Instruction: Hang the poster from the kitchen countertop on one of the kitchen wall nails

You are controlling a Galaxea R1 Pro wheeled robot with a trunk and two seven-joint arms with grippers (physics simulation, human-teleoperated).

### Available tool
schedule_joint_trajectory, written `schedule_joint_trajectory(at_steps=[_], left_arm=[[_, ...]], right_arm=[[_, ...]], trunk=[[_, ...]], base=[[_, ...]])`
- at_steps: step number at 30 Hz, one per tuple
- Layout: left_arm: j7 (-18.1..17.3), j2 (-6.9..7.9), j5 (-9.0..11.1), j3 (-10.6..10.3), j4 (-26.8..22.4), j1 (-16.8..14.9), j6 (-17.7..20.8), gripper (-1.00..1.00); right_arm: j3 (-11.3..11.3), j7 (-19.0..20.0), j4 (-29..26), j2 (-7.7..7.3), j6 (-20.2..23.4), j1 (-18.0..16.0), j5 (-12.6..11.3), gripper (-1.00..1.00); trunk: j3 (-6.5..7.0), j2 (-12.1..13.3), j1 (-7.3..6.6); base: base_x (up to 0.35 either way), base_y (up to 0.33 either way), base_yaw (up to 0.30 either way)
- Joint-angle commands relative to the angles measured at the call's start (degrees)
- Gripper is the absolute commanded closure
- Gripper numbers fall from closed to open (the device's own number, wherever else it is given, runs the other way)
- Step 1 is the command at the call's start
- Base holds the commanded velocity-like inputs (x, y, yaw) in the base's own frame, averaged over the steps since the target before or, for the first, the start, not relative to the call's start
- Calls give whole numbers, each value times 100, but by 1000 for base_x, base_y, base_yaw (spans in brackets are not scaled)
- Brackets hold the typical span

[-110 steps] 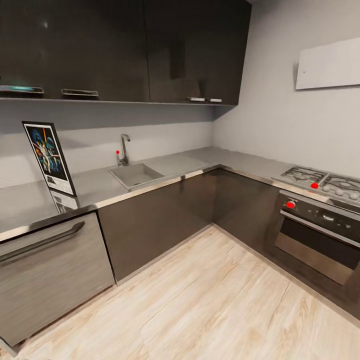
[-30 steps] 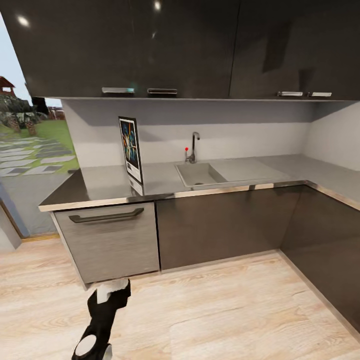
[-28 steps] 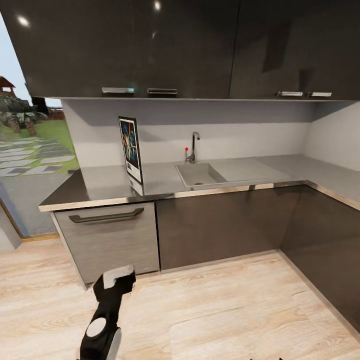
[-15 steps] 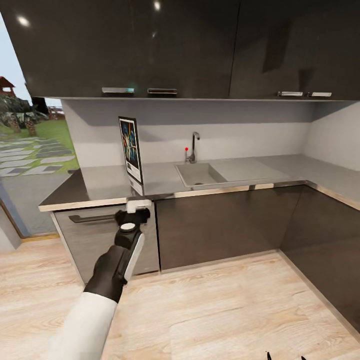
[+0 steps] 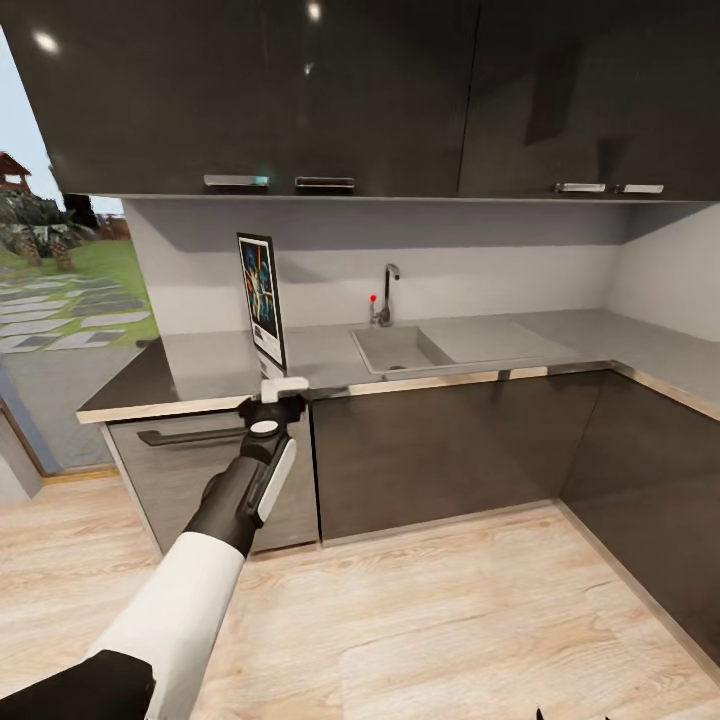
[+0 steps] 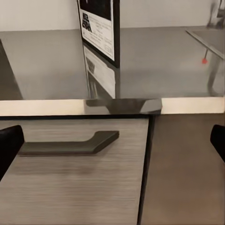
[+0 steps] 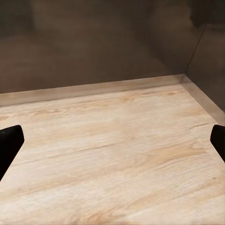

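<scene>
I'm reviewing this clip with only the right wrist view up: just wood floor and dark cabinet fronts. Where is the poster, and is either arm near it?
Observer: The poster stands upright on the kitchen countertop, left of the sink in the head view.
Operator: Is the left gripper on it yet?
Observer: No. The left gripper is raised at the counter's front edge, just below the poster, holding nothing.
Operator: Open or shut?
Observer: Open: in the left wrist view its fingertips sit at opposite edges of the picture, with the drawer handle between them and the poster beyond.
Operator: And the right gripper?
Observer: The right gripper is open too, pointing at the floor.
</scene>
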Motion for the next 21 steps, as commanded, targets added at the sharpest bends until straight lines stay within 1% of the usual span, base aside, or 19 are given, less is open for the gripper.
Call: schedule_joint_trajectory(at_steps=[1, 7, 15, 21], left_arm=[[36, 0, 20, -12, -7, -8, 14, -100], [41, 0, 25, -11, -105, -20, -30, -100], [234, 0, 38, -11, -133, -23, -38, -100], [280, 0, 37, -10, -140, -23, -39, -100]], right_arm=[[1, -4, -4, -1, -8, 2, 1, -100], [1, -5, 8, -1, -6, 3, 6, -100], [1, -5, 10, -1, -5, 3, 7, -100], [1, -5, 94, -1, -5, 3, 8, -100]], trunk=[[-5, -3, 1], [-5, -3, 1], [-5, -3, 1], [-5, -3, 1]], base=[[87, 0, 0], [220, 0, 0], [305, 0, 0], [317, 0, 0]])
